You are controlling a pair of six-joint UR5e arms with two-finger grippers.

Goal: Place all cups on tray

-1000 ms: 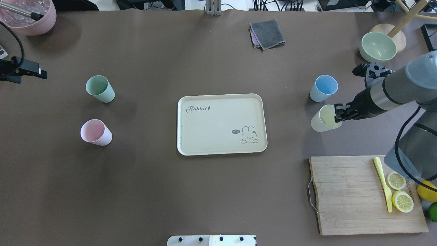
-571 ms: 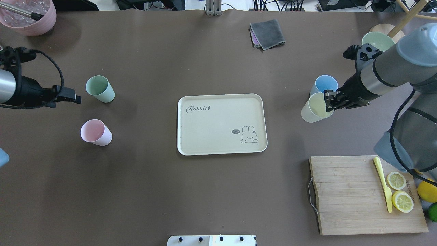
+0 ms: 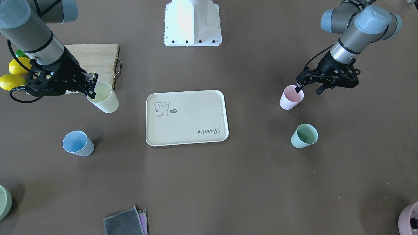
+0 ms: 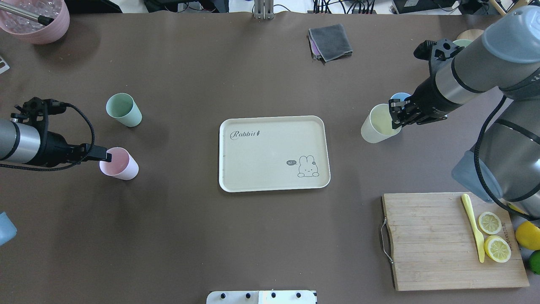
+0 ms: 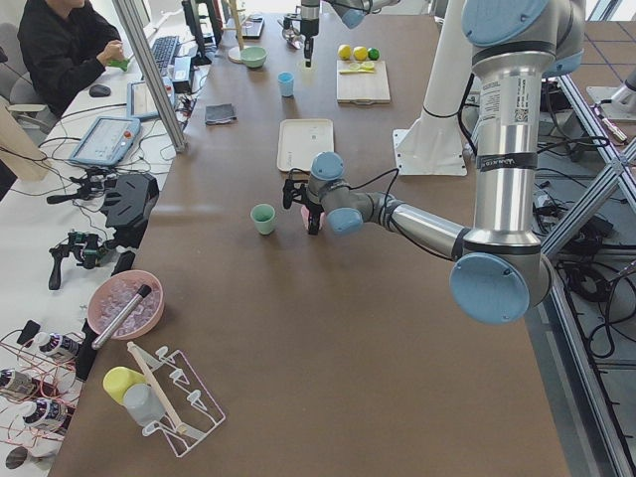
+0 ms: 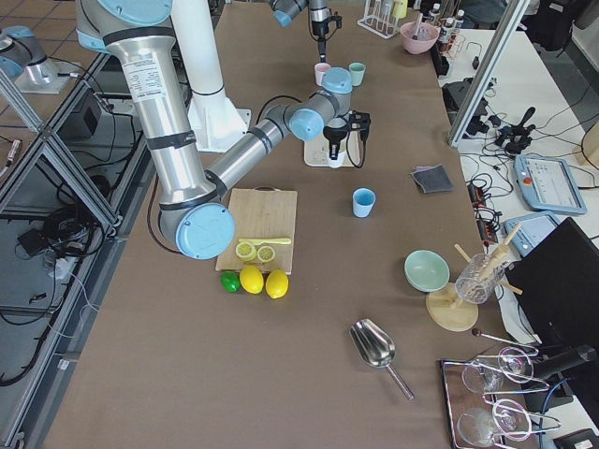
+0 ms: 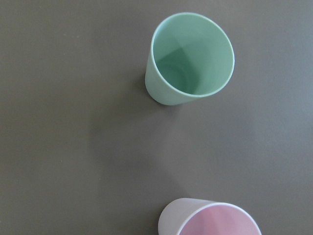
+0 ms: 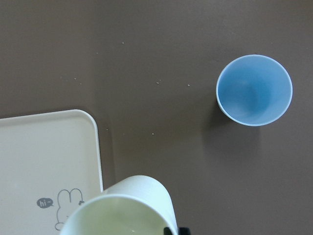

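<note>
My right gripper [image 4: 394, 119] is shut on the rim of the yellow cup [image 4: 376, 125] and holds it off the table, right of the cream tray [image 4: 270, 122]. The front view shows that cup [image 3: 105, 99] tilted. The blue cup [image 3: 77, 143] stands behind it, mostly hidden by my right arm in the overhead view. My left gripper [image 3: 308, 89] is open at the pink cup [image 3: 290, 98], one finger over its rim and the other outside. The mint green cup [image 4: 123, 109] stands just beyond the pink cup [image 4: 120, 164]. The tray is empty.
A wooden cutting board [image 4: 430, 240] with lemon halves and a yellow knife lies at the near right. A grey cloth [image 4: 331, 42] lies at the far middle. A pink bowl of ice stands at the far left corner, and a green bowl [image 6: 426, 269] at the far right.
My right gripper has carried the yellow cup left and away from me, closer to the tray. My left arm has come in from the left edge and reached the pink cup's rim.
</note>
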